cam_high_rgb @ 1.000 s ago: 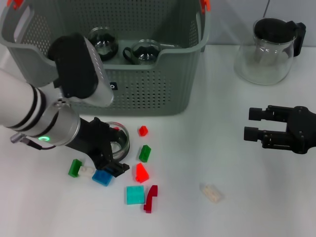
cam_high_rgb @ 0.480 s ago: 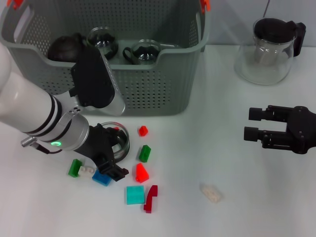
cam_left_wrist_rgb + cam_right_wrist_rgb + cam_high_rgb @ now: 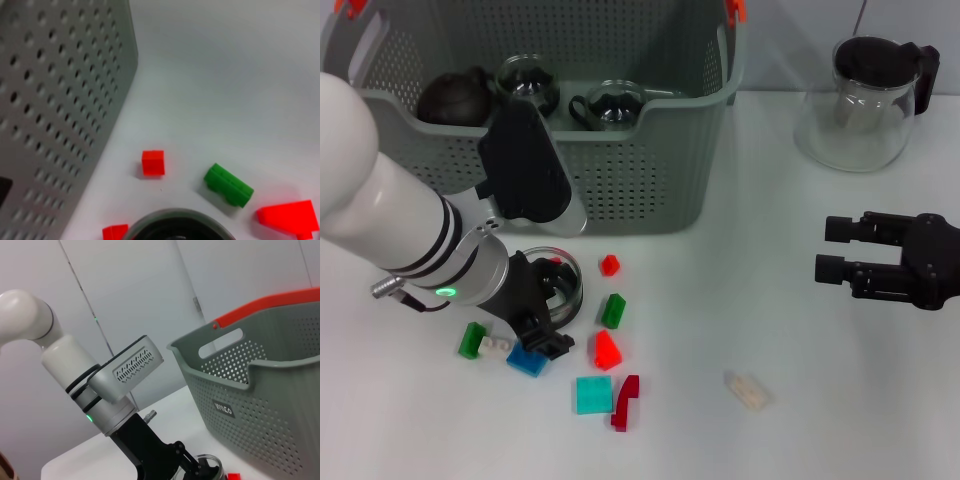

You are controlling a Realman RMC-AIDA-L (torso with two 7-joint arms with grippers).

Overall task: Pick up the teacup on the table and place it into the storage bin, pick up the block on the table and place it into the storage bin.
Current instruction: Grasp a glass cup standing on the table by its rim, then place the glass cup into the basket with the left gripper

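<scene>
A clear glass teacup (image 3: 563, 282) stands on the table just in front of the storage bin (image 3: 650, 170). My left gripper (image 3: 542, 318) is down at the teacup, its black body covering the cup's near side. The cup's rim (image 3: 175, 223) shows in the left wrist view, with a red block (image 3: 153, 162) and a green block (image 3: 228, 185) beside it. Several more blocks lie close by: red (image 3: 607, 350), teal (image 3: 593, 394), blue (image 3: 528, 360) and a pale one (image 3: 748, 390). My right gripper (image 3: 830, 250) hovers open at the right, holding nothing.
The bin holds a dark teapot (image 3: 450, 95) and two glass cups (image 3: 528, 85). A glass pitcher with a black lid (image 3: 865, 100) stands at the back right. A dark red block (image 3: 626, 400) and a green one (image 3: 472, 340) lie near the front.
My left arm has swung a little to the right over the teacup, uncovering the dark teapot in the bin. The right arm has not moved.
</scene>
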